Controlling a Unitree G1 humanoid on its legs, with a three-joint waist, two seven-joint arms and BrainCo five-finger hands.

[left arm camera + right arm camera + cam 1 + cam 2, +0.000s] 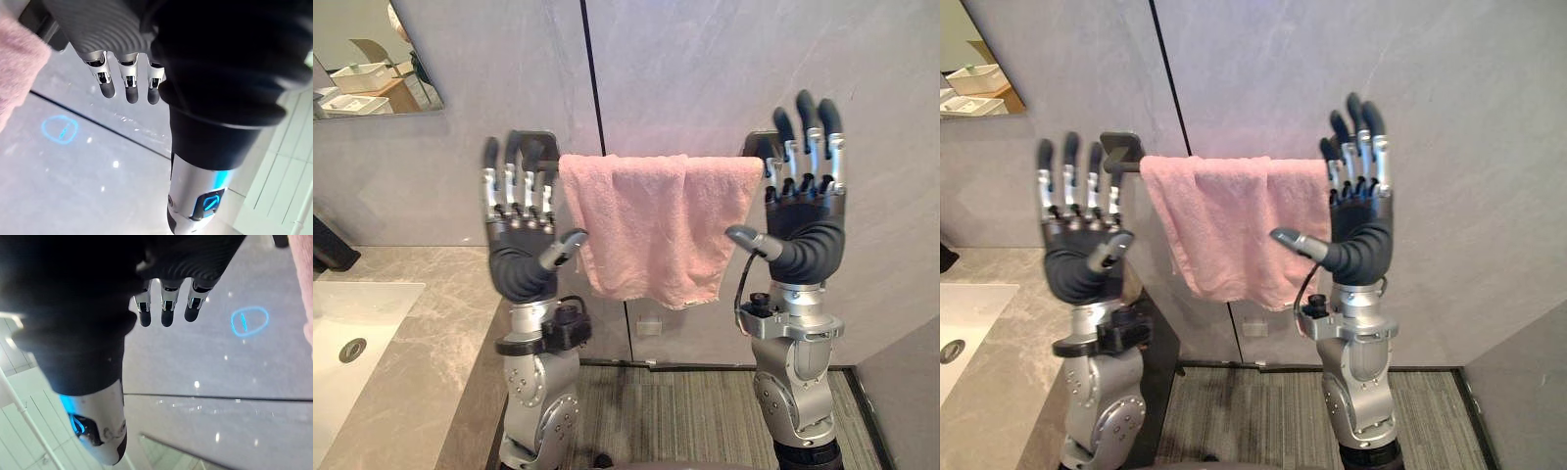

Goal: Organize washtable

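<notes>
Two hands up, palms toward the wall, holding nothing: left hand (519, 240) at centre-left of the frame, right hand (806, 215) at centre-right, fingers of both straight and spread, thumbs angled inward. Between them the pink towel (651, 225) hangs draped over the towel rail (1124, 155) at mid-frame, bunched in overlapping folds, lower hem uneven. Each thumb tip sits just beside a towel edge; contact cannot be judged. Risks, as judgement: a thumb or fingertip snagging the loose terry on any sideways move could drag the towel along the rail or off it onto the floor below; reaching forward, the left fingers could knock the dark bracket at the rail's end. Count: one towel, one rail, two hands, one sink (352, 333) at lower left set in one stone countertop (431, 333), one mirror (372, 69) at upper left.
</notes>
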